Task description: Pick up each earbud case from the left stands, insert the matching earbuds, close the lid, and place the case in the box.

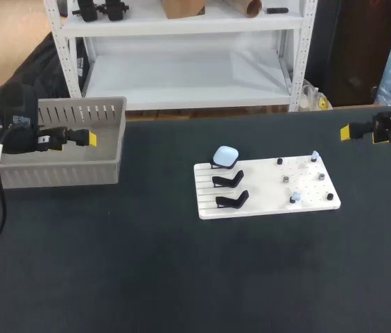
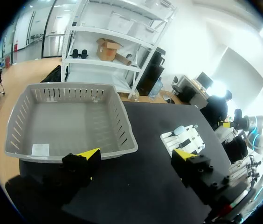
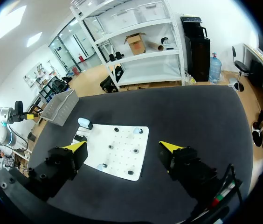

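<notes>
A white board [image 1: 265,201] lies mid-table with three black stands along its left side. The rear stand carries a pale blue earbud case [image 1: 226,155], lid closed; the two nearer stands [image 1: 229,180] are bare. Small pale blue earbuds [image 1: 314,155] [image 1: 294,198] sit among black pegs on the board's right half. My left gripper [image 1: 88,139] hangs open over the grey box [image 1: 77,111] at the left, nothing between its fingers [image 2: 136,156]. My right gripper [image 1: 348,132] hovers open off the board's right, high above the board [image 3: 122,140]. The case [image 3: 85,123] lies ahead of it.
The grey slotted box [image 2: 71,121] stands at the table's far left with only a small white slip inside. Dark tabletop stretches between box and board and along the front. The board [image 2: 185,137] shows far ahead of the left gripper.
</notes>
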